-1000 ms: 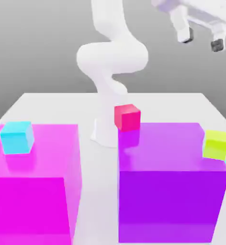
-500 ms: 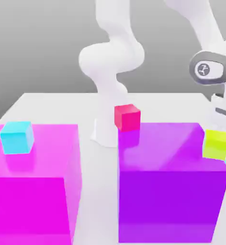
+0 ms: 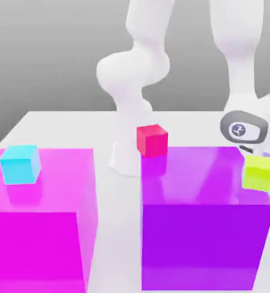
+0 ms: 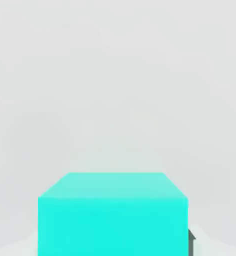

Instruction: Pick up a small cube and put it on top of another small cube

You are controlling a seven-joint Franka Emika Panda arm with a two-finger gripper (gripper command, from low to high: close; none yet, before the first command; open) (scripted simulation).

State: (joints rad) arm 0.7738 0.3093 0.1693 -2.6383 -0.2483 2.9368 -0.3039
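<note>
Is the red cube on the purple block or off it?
On it: the red cube sits at the edge of the purple block's top.

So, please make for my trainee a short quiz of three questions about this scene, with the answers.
1. True or false: the small red cube rests on the big magenta block.
2. Which colour is the small cube in front of the hand's camera: (a) yellow-green, (b) turquoise, (c) red?
3. Fill the gap: the small sky-blue cube sits on the big ____ block.

Key: 1 false, it is at the big purple block; 2 b, the small turquoise cube; 3 magenta.
</note>
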